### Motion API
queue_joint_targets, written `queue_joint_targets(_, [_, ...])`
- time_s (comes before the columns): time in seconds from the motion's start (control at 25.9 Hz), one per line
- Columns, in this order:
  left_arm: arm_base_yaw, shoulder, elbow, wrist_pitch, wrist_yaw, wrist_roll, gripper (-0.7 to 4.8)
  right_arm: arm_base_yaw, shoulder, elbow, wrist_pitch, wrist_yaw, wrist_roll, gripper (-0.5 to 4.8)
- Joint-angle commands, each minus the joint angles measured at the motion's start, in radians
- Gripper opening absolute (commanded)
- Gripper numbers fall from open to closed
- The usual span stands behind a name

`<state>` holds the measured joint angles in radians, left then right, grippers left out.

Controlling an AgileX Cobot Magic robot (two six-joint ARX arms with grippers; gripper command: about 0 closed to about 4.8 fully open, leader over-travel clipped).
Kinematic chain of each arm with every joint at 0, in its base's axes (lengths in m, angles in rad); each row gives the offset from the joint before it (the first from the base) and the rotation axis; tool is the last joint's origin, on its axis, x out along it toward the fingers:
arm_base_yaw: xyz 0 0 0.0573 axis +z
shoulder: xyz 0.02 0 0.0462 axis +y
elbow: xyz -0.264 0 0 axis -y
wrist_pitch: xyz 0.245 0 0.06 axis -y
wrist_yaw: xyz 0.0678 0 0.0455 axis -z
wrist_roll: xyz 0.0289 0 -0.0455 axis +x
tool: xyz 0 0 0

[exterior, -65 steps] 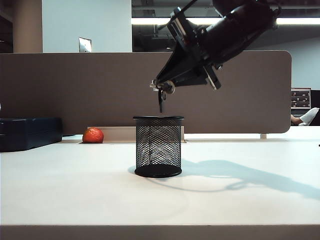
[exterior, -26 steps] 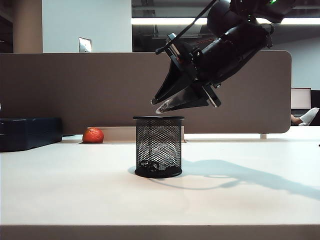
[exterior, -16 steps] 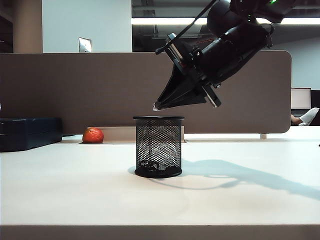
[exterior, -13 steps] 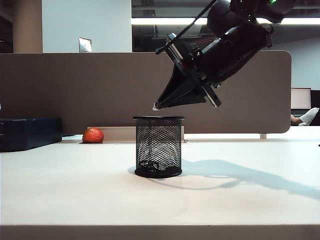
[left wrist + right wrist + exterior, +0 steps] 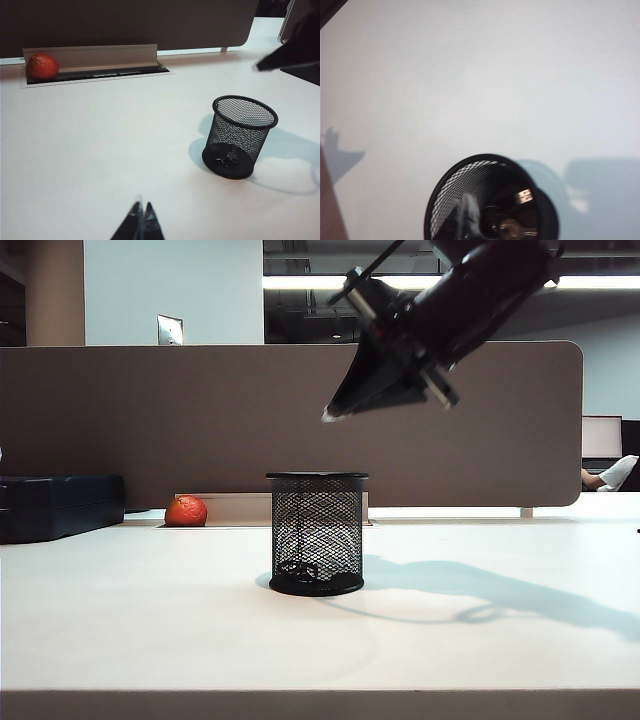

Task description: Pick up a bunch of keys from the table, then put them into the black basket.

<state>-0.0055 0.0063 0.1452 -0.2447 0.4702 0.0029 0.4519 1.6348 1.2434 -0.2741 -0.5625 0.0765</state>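
Nothing is left on the surface (image 5: pixel 150 620) to be picked up. Below the right gripper (image 5: pixel 330 417), which is closed and empty, the black basket (image 5: pixel 317 532) is seen upright, with the bunch of keys (image 5: pixel 227 158) lying on its base. The left gripper (image 5: pixel 141 216), closed on nothing, is held well aside.

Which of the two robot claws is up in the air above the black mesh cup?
The right gripper, shut and empty, hangs above the black basket, where the bunch of keys lies. The left gripper, also shut, is held up well aside.
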Motion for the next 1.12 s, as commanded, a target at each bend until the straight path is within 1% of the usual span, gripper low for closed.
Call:
queue_joint_targets(0.04, [0.000, 0.000, 0.004, 0.013, 0.005, -0.003, -0.06, -0.014, -0.063, 0.006, 0.007, 0.114, -0.038, -0.07])
queue_joint_targets(0.15, [0.000, 0.000, 0.004, 0.014, 0.005, -0.003, -0.06, -0.021, -0.102, 0.006, -0.003, 0.178, -0.058, -0.07])
queue_joint_targets(0.27, [0.000, 0.000, 0.004, 0.014, 0.005, -0.003, -0.06, -0.061, -0.166, 0.005, -0.044, 0.207, -0.083, -0.07])
queue_joint_targets(0.35, [0.000, 0.000, 0.004, 0.014, 0.005, -0.003, -0.06, -0.087, -0.206, 0.002, -0.076, 0.246, -0.109, -0.07])
queue_joint_targets(0.54, [0.000, 0.000, 0.004, 0.014, 0.005, -0.003, -0.06, -0.148, -0.273, -0.017, -0.096, 0.267, -0.111, -0.07])
queue_joint_targets(0.62, [0.000, 0.000, 0.004, 0.014, 0.004, -0.003, -0.06, -0.186, -0.328, -0.060, -0.087, 0.284, -0.111, -0.07])
queue_joint_targets(0.85, [0.000, 0.000, 0.004, 0.014, -0.005, -0.002, -0.06, -0.259, -0.449, -0.178, -0.080, 0.286, -0.111, -0.07])
queue_joint_targets(0.93, [0.000, 0.000, 0.004, 0.014, -0.006, -0.002, -0.06, -0.278, -0.499, -0.224, -0.077, 0.311, -0.111, -0.07])
queue_joint_targets(1.12, [0.000, 0.000, 0.004, 0.014, -0.070, 0.001, -0.06, -0.312, -0.631, -0.342, -0.020, 0.347, -0.111, -0.07])
